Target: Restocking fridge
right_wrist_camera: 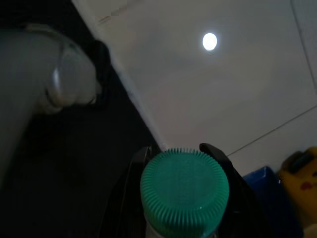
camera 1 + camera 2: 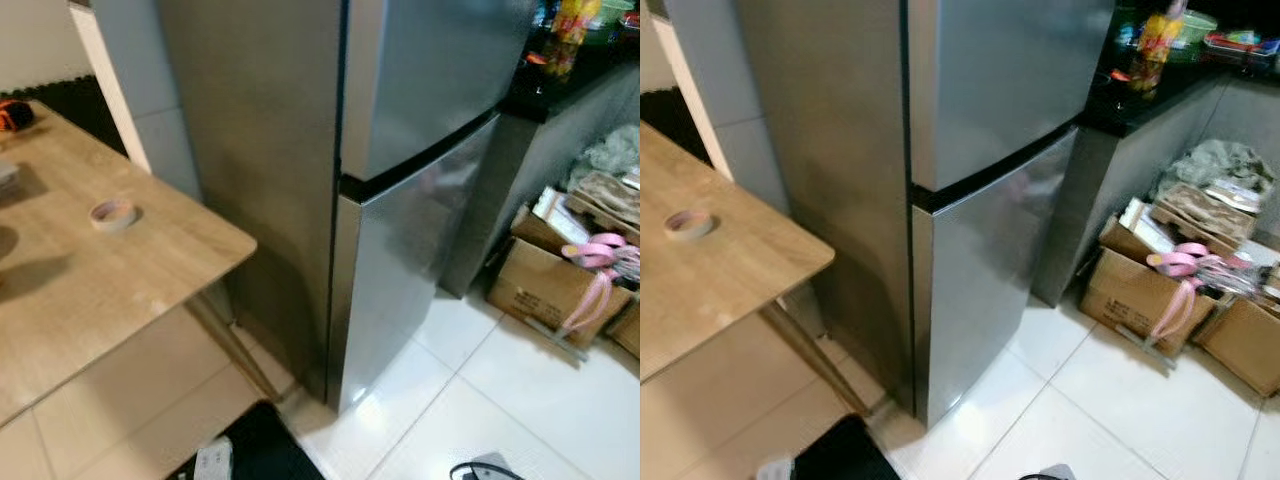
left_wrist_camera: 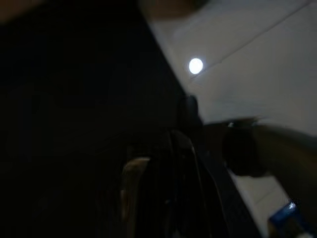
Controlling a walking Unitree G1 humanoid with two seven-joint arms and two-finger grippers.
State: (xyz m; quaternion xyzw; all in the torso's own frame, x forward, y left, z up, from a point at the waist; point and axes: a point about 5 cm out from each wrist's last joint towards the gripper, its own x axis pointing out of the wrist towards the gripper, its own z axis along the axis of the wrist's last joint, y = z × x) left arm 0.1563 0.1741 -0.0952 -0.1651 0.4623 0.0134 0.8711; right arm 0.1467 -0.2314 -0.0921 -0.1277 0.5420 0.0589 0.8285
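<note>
While fridge (image 2: 400, 200) doors sit closed, right hand (image 1: 184, 163) clamps green-capped bottle (image 1: 184, 191), left hand's state unclear.

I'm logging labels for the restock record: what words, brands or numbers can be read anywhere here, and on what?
No text can be read in these pictures.
Fridge: no badge or lettering shows on its doors.
Cardboard box: faint print, too blurred to read.
Bottles on the counter: colourful labels, too small and blurred.
Green cap held between the right gripper fingers: ribbed, no lettering.
Tape roll on the table: no marking.
</note>
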